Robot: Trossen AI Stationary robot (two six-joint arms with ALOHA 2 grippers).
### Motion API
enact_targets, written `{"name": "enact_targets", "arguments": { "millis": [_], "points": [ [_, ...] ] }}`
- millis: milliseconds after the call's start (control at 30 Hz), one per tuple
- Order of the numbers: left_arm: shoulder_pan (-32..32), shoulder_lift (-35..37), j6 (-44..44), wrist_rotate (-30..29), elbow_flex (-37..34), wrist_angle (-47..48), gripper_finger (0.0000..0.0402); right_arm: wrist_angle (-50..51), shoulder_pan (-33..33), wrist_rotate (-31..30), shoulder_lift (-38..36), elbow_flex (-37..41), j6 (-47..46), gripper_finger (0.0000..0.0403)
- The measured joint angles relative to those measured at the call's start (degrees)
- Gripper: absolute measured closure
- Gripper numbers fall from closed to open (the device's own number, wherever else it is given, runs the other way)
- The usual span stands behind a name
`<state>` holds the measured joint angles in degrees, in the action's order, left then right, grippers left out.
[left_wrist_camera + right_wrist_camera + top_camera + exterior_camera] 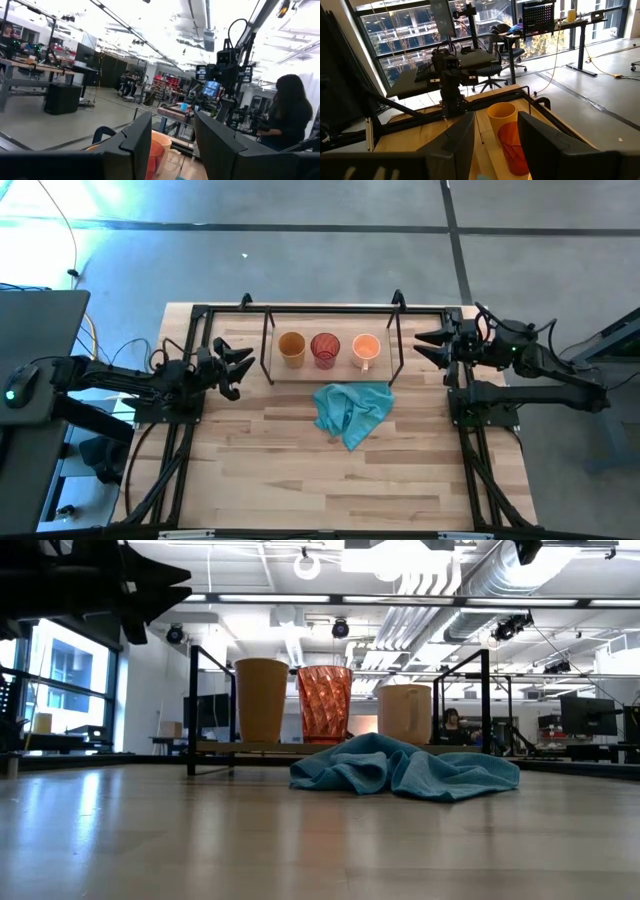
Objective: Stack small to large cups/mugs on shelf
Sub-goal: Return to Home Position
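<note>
Orange mug (404, 712), base behind teal cloth (410, 772), low view

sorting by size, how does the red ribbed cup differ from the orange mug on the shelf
The red ribbed cup is translucent and ribbed; the orange mug is opaque and smooth. The cup stands taller than the mug. Only the mug has a handle. Both stand upright on the shelf.

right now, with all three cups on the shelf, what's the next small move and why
Probably pull both arms back to rest. The amber cup, red cup and orange mug stand in a row on the shelf, none held. The left hand and right hand hang open at either end of the shelf, apart from the cups, so nothing seems left to place.
</note>
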<state>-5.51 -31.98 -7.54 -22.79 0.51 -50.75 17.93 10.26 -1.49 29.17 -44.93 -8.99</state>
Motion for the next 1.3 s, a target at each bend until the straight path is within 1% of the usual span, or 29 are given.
{"name": "enact_targets", "arguments": {
  "millis": [267,400,467,700,800,867,1067,1167,1300],
  "points": [
    [7.9,0.4,3.5,-8.9,0.0,0.0,0.0263,0.1,0.0,0.0,0.0,0.0,0.2,0.0263],
    [9.9,0.4,5.6,-11.9,0.0,0.3,0.0263,0.1,0.0,0.0,0.0,0.0,0.4,0.0263],
    [10.0,0.4,5.8,-11.7,0.0,0.4,0.0263,0.1,0.0,0.0,0.0,0.0,0.4,0.0263],
    [10.0,0.4,4.4,-8.4,0.0,4.9,0.0264,-0.6,0.0,-0.1,0.1,0.0,0.2,0.0263],
    [10.0,0.4,4.3,-8.2,0.3,7.0,0.0264,-0.7,0.0,-1.3,0.2,0.0,0.0,0.0263],
    [10.0,0.4,4.1,-7.5,1.6,10.8,0.0264,-1.5,0.0,-1.5,0.8,0.0,0.0,0.0263],
    [10.0,0.8,1.4,-5.7,7.6,28.2,0.0264,-3.2,0.0,-1.5,2.9,0.0,0.0,0.0263],
    [10.0,3.5,1.5,-6.0,8.0,30.8,0.0264,-3.4,0.0,-1.5,4.3,0.0,0.0,0.0263],
    [10.0,12.8,2.4,-7.5,5.4,31.3,0.0271,-4.2,0.0,-1.3,5.4,0.0,-0.2,0.0263]
  ]
}}
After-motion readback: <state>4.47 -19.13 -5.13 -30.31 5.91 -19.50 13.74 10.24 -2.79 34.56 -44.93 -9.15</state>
